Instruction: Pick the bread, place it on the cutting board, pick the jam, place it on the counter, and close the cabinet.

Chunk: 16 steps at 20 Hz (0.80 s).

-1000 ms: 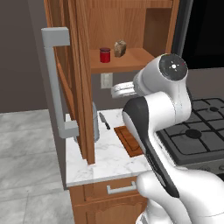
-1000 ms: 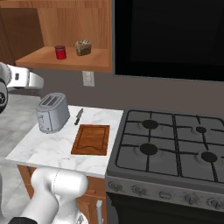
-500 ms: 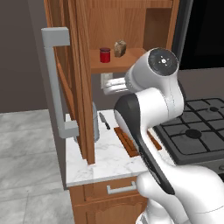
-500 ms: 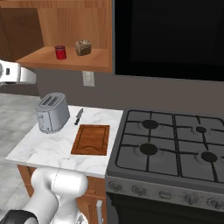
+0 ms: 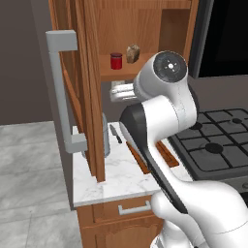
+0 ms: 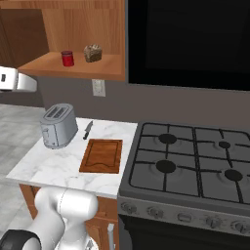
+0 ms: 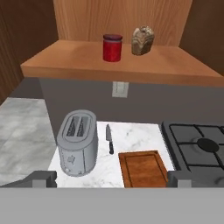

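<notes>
No readable labels or writing anywhere. In hand view, L to R: grey metal toaster point(image 7: 78, 148) at 8 o'clock on white marble tabletop point(image 7: 131, 131), black-handled knife point(image 7: 109, 139), reddish-brown grooved wooden cutting board point(image 7: 143, 168) at 6. On shelf of open brown wood cabinet point(image 5: 86, 87), squat red jam jar point(image 7: 112, 47) at 12, crusty tan bread chunk point(image 7: 142, 40) just beside, at its 3, apart. Hand point(image 7: 109, 178) spread wide, holding nothing. Vs half sec ago: arm's white elbow swung slightly left in left base view; bread, jam unmoved.
</notes>
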Tool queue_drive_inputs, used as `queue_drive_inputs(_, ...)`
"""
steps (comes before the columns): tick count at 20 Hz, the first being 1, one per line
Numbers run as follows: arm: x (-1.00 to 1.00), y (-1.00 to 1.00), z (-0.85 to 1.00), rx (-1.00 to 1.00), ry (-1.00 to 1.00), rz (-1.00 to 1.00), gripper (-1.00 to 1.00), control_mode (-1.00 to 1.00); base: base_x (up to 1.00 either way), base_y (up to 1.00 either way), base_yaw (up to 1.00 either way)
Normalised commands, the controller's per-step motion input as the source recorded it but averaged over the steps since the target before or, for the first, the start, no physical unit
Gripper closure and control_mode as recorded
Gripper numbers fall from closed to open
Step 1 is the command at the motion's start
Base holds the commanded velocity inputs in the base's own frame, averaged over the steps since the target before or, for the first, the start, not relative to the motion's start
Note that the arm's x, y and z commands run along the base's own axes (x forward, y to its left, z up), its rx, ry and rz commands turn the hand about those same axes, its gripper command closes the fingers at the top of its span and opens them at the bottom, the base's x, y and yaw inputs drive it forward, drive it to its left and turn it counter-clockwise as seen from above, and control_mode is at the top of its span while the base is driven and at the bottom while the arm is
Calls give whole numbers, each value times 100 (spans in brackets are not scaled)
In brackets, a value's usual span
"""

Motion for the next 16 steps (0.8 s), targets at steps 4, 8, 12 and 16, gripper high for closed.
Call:
queue_drive_inputs(4,17,0,0,0,-2,-2,-100,-100,0,0,0)
queue_drive_inputs(8,21,0,0,0,-3,0,-100,-100,0,0,0)
queue_drive_inputs(12,15,2,3,0,-2,0,-100,-100,0,0,0)
queue_drive_inputs(16,2,2,3,0,-6,0,-100,-100,0,0,0)
